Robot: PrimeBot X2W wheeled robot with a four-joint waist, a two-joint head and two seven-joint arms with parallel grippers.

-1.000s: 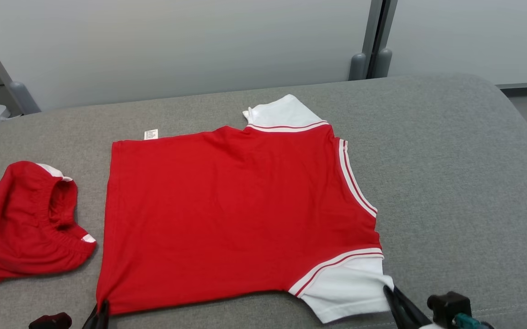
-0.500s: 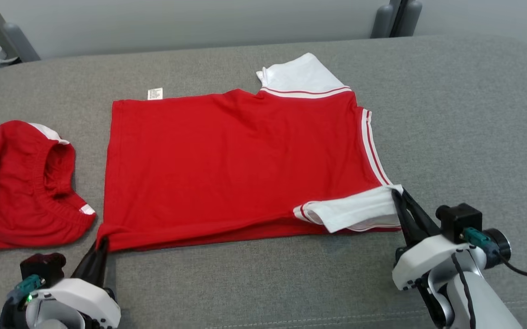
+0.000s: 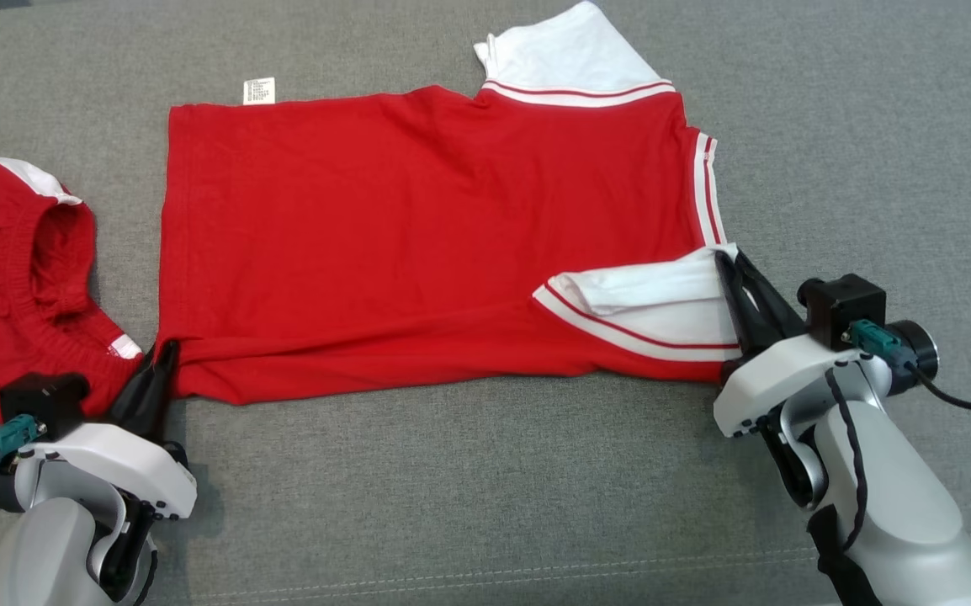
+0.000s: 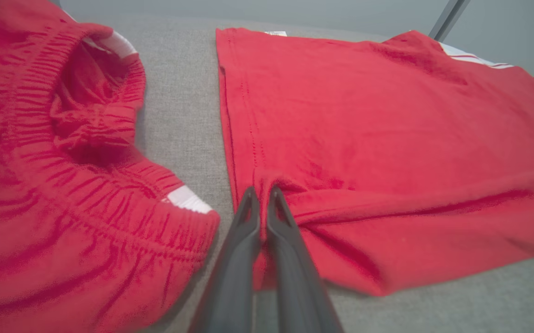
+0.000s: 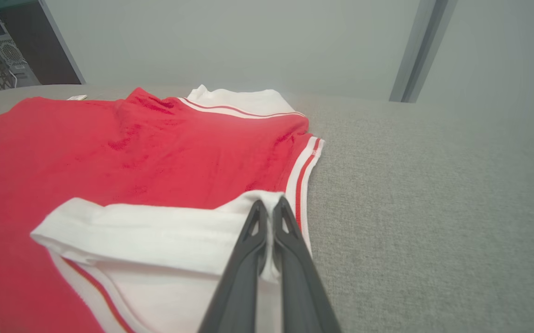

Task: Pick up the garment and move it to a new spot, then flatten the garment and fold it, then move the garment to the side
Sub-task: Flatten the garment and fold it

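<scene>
Red T-shirt (image 3: 418,227) is spread on the grey cushion (image 3: 485,488), and we have it pinched at two points on its near edge.

Left gripper (image 3: 167,349): jaws clamped tight on the hem corner, with red fabric puckering into folds right at the tips.

Right gripper (image 3: 725,261): jaws clenched on the edge of the near white sleeve (image 3: 654,307). The sleeve is folded over onto the red body just left of those tips.

The rest of the shirt lies between and beyond the two pairs of jaws. The far white sleeve (image 3: 565,55) sits well beyond the right jaws. The care label (image 3: 259,90) sticks out at the far hem corner, beyond the left jaws.

Red shorts (image 3: 14,286) lie crumpled just left of the left jaws; we can't tell if they touch.
</scene>
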